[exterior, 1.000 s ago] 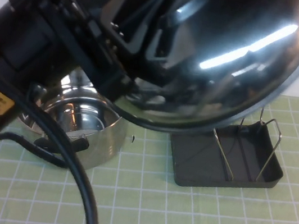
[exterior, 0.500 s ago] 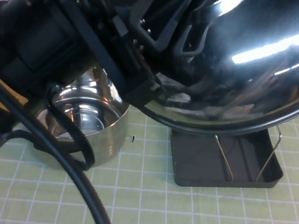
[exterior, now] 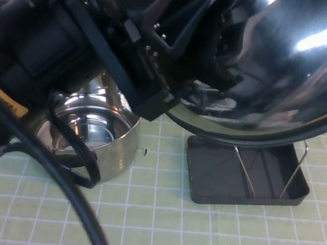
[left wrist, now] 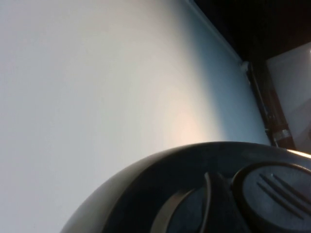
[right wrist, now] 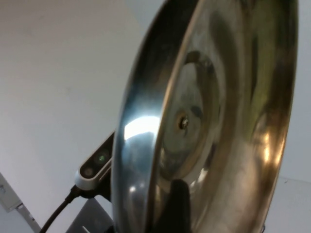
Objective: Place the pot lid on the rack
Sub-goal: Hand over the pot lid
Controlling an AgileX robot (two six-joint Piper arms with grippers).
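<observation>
The shiny steel pot lid (exterior: 295,75) is held high and tilted, close to the high camera, and it hides the back of the rack. My left gripper (exterior: 204,60) reaches to it from the left and is shut on its black knob (left wrist: 277,194), on the domed side (left wrist: 160,194). The dark grey rack (exterior: 216,184) stands on the mat below the lid, and two of its wire loops (exterior: 244,169) show. My right gripper (right wrist: 167,213) is at the lid's lower rim, facing the hollow underside (right wrist: 228,107). It cannot be seen in the high view.
The deep steel pot (exterior: 87,135) stands open on the green grid mat (exterior: 195,239), left of the rack. A black cable (exterior: 66,188) from my left arm loops in front of the pot. A small grey camera unit (right wrist: 95,167) shows beyond the lid.
The lid has risen and shifted right in the high view, with my left arm following. The pot's rim and the rack's front show about as much as before.
</observation>
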